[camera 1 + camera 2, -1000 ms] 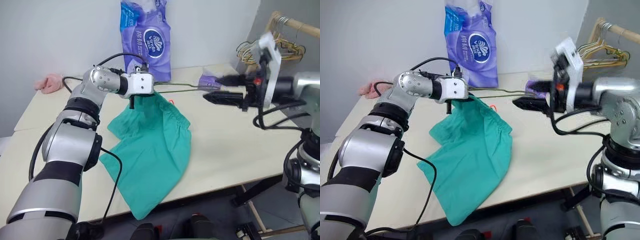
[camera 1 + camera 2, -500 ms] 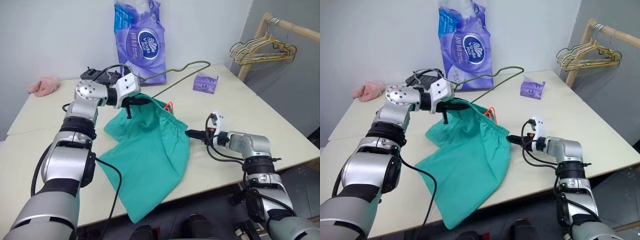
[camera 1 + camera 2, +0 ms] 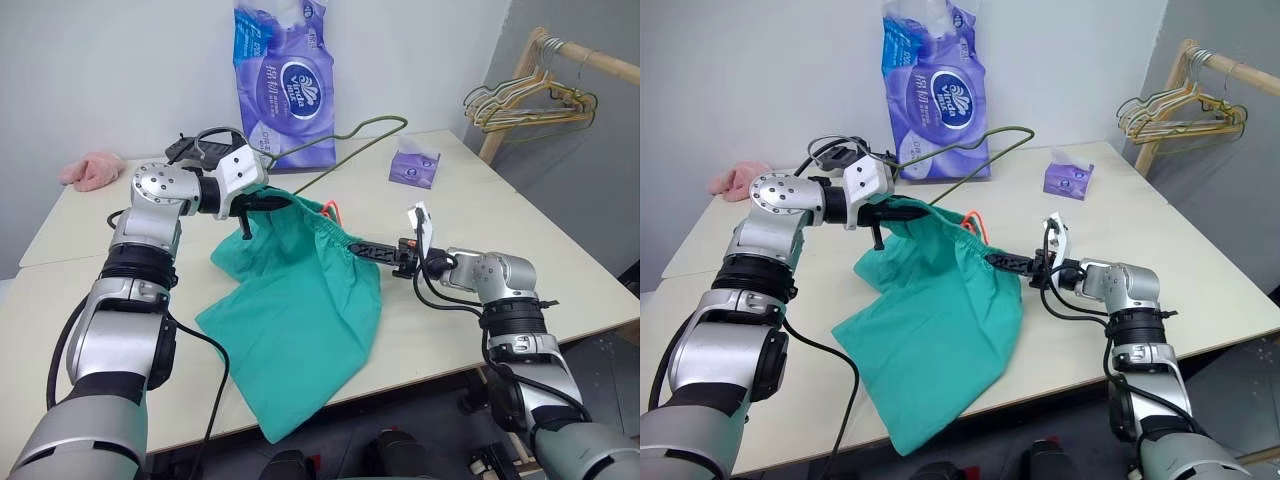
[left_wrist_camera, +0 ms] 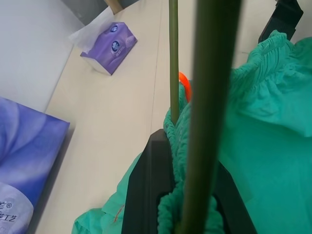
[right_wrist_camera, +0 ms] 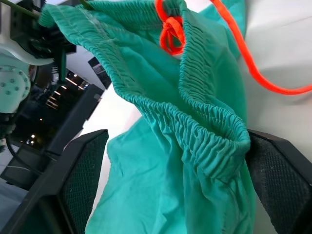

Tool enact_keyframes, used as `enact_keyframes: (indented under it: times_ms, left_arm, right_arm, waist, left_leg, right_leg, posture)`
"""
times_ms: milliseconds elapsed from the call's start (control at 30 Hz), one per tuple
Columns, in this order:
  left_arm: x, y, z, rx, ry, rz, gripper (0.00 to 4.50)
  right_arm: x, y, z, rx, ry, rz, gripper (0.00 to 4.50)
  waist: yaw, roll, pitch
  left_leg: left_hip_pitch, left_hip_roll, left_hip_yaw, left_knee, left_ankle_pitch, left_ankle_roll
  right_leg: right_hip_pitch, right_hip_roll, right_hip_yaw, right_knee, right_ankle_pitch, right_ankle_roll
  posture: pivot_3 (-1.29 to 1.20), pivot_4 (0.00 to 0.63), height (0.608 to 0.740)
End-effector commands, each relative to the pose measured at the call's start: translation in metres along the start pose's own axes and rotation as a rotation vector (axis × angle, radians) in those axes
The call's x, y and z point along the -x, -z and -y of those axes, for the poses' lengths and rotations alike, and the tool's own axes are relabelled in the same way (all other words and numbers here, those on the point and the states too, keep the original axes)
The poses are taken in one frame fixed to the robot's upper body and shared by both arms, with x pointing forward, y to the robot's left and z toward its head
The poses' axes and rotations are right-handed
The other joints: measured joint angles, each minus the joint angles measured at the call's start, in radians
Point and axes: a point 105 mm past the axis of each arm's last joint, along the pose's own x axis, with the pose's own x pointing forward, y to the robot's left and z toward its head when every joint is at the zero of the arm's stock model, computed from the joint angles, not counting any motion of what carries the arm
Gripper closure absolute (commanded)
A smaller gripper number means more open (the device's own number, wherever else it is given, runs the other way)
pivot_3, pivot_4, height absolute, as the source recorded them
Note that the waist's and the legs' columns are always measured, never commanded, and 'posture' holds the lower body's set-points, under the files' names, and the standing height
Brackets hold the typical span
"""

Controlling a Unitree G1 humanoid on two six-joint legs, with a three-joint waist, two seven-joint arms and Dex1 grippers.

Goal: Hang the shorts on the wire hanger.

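Left eye view: teal-green shorts lie on the cream table, one leg draping over the table's near edge. The waistband end, away from that edge, is lifted off the table. The left gripper is clenched on the waistband together with the wire hanger. The olive-grey hanger wire runs up from that grip toward the purple tissue pack standing at the table's far edge, and its far corner ends beside the pack.

Left wrist view: the wire sits between the black fingers with bunched waistband elastic, and the grip is tight.

The right gripper has its jaws spread wide, level with the waistband's other end, on the side away from the left gripper. Right wrist view: the gathered waistband sits between the two padded fingers; not pinched, gap on the left side only. An orange drawstring hangs from the waistband and trails onto the table.

A small purple tissue box sits on the table beyond the right gripper. A pink fuzzy cloth lies at the table's far left corner. A bunch of hangers hangs on a wooden rack off the table's right side.
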Motion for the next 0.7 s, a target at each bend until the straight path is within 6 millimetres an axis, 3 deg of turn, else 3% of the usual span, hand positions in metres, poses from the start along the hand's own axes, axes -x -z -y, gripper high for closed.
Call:
enact_keyframes:
  times_ms: [33, 133, 200, 267, 567, 700]
  left_arm:
    - [0.005, -0.019, -0.012, -0.063, -0.038, 0.038, 4.50]
    - [0.006, -0.020, -0.014, -0.068, -0.041, 0.037, 4.50]
    - [0.006, -0.020, -0.014, -0.069, -0.042, 0.036, 4.50]
    - [0.006, -0.020, -0.014, -0.070, -0.044, 0.036, 4.50]
    - [0.005, -0.014, -0.007, -0.060, -0.033, 0.036, 4.50]
    - [0.004, -0.011, -0.001, -0.041, -0.004, 0.035, 4.50]
  right_arm:
    - [-0.008, -0.001, -0.001, 0.056, 0.016, 0.007, 0.02]
    - [-0.013, 0.004, 0.001, 0.092, 0.036, -0.011, 0.02]
    - [-0.014, 0.005, 0.003, 0.095, 0.055, -0.009, 0.40]
    - [-0.013, 0.005, 0.004, 0.101, 0.060, -0.005, 0.94]
    - [0.015, -0.011, 0.014, 0.215, 0.168, 0.021, 4.29]
    - [0.037, -0.020, 0.013, 0.507, 0.273, -0.042, 4.46]
  waist:
    - [-0.001, 0.000, 0.000]
    - [-0.001, 0.000, 0.000]
    - [0.000, 0.000, 0.000]
    - [0.000, 0.000, 0.000]
    - [0.001, 0.000, 0.000]
    - [0.005, 0.000, 0.000]
  left_leg:
    - [0.000, 0.000, 0.000, 0.000, 0.000, 0.000]
    - [0.000, 0.000, 0.000, 0.000, 0.000, 0.000]
    - [0.000, 0.000, 0.000, 0.000, 0.000, 0.000]
    - [0.000, 0.000, 0.000, 0.000, 0.000, 0.000]
    - [0.000, 0.000, 0.000, 0.000, 0.000, 0.000]
    - [0.000, 0.000, 0.000, 0.000, 0.000, 0.000]
  right_leg:
    - [0.000, 0.000, 0.000, 0.000, 0.000, 0.000]
    - [0.000, 0.000, 0.000, 0.000, 0.000, 0.000]
    - [0.000, 0.000, 0.000, 0.000, 0.000, 0.000]
    - [0.000, 0.000, 0.000, 0.000, 0.000, 0.000]
    - [0.000, 0.000, 0.000, 0.000, 0.000, 0.000]
    - [0.000, 0.000, 0.000, -0.001, 0.000, 0.000]
  posture:
    - [-0.01, 0.001, 0.740]
    - [-0.01, 0.000, 0.740]
    - [-0.01, 0.000, 0.740]
    - [-0.01, 0.000, 0.740]
    - [-0.02, 0.006, 0.740]
    - [-0.02, 0.016, 0.740]
